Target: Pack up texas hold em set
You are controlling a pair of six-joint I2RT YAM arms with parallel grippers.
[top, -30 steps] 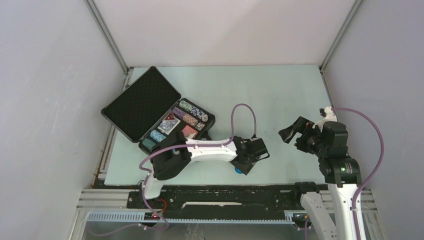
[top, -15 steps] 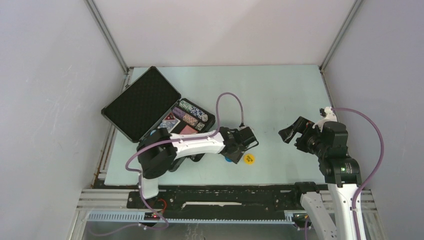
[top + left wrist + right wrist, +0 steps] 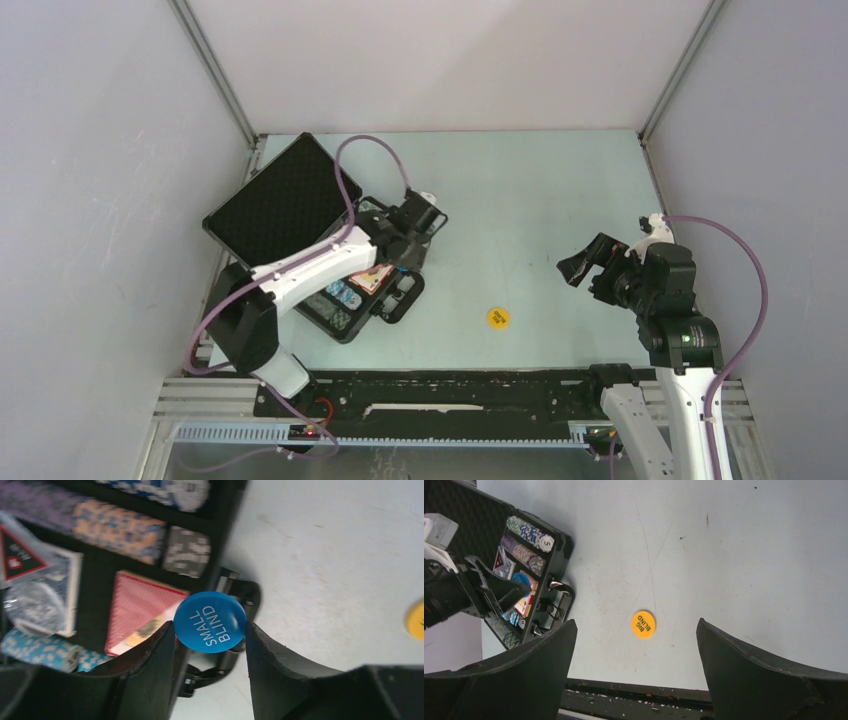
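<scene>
Texas hold em set pieces go into the black briefcase (image 3: 226, 535), and one of them, the blue disc (image 3: 210, 622) marked SMALL BLIND, is clamped by its edge between the two fingers of my left pincer (image 3: 209, 630), which is partly closed around it. It hangs over the near long rim of the briefcase, beside a corner of the red card deck (image 3: 142, 612), and I see it touching nothing else. To do this step well, I think I should carry the disc a little more inward until all of it is over the inside, lower it close, and only then let the fingers part. If I release it from here, it may strike the rim and roll out onto the worktop (image 3: 325, 555). Which pocket is free for it I cannot tell; the chip rolls (image 3: 120, 530) and the triangular marker (image 3: 17, 557) fill those in view. The disc is round, so it has no long axis; its printed face looks toward my wrist and the words run slanted. The briefcase lies with its long axis from near-left to far-right in the top view, the lid (image 3: 283, 205) opened back toward the left, the handle (image 3: 402, 296) toward the middle of the worktop. The yellow disc (image 3: 497, 317) lies well apart on the worktop, and my right pincer (image 3: 578, 268) hovers beyond it, wide open and empty.
</scene>
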